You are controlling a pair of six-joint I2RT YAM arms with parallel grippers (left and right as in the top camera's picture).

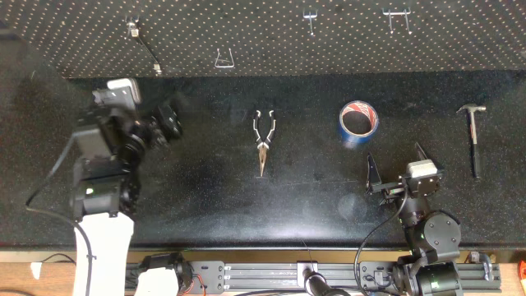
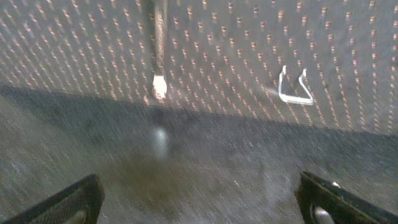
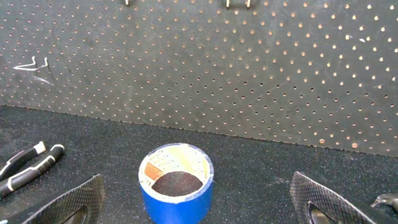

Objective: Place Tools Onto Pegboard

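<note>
A slim dark tool point(image 1: 146, 48) hangs on the pegboard point(image 1: 263, 37) at the upper left; in the left wrist view this tool point(image 2: 158, 50) hangs with its pale tip just above the table. My left gripper point(image 1: 171, 122) point(image 2: 202, 202) is open and empty, a little in front of it. Pliers point(image 1: 263, 140) with black-and-white handles lie mid-table. A blue tape roll point(image 1: 359, 122) point(image 3: 177, 183) stands upright right of centre. A hammer point(image 1: 472, 140) lies at the far right. My right gripper point(image 1: 399, 164) point(image 3: 199, 211) is open and empty just in front of the roll.
A bent wire hook point(image 1: 223, 59) point(image 2: 294, 90) point(image 3: 31, 64) sits low on the board, and two more hooks point(image 1: 310, 20) point(image 1: 397, 18) are higher up. The pliers' handles point(image 3: 28, 165) and the hammer's head point(image 3: 385, 200) show beside the roll. The table point(image 1: 205, 197) is black.
</note>
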